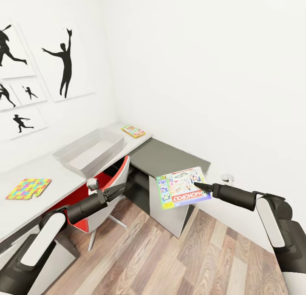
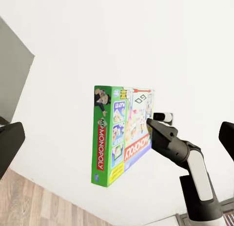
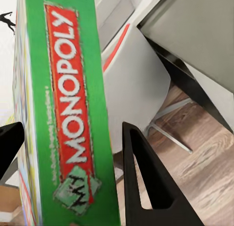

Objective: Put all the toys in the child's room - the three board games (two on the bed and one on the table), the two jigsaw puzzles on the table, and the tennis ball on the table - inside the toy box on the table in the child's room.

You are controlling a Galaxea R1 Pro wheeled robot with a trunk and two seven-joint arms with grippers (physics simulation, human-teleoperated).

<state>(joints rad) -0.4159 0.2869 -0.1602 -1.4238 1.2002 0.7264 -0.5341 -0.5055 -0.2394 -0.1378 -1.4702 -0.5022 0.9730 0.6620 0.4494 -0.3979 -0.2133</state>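
White walls [image 1: 204, 65] meet in a corner behind the L-shaped surface [image 1: 25, 205]: pale grey top along the left wall, dark grey section [image 1: 168, 159] on the right. Black athlete silhouette prints [image 1: 63, 61] hang above its pale run. Red-and-white chair [image 1: 106, 188] tucked under it. Wood-plank floor [image 1: 191, 256] below. Light flat, even.

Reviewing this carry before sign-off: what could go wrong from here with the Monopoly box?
Right gripper pinches the Monopoly box by one edge only, over bare floor; it could pivot or slip out. The red chair and the left gripper sit between it and the toy box; a direct swing may clip them.
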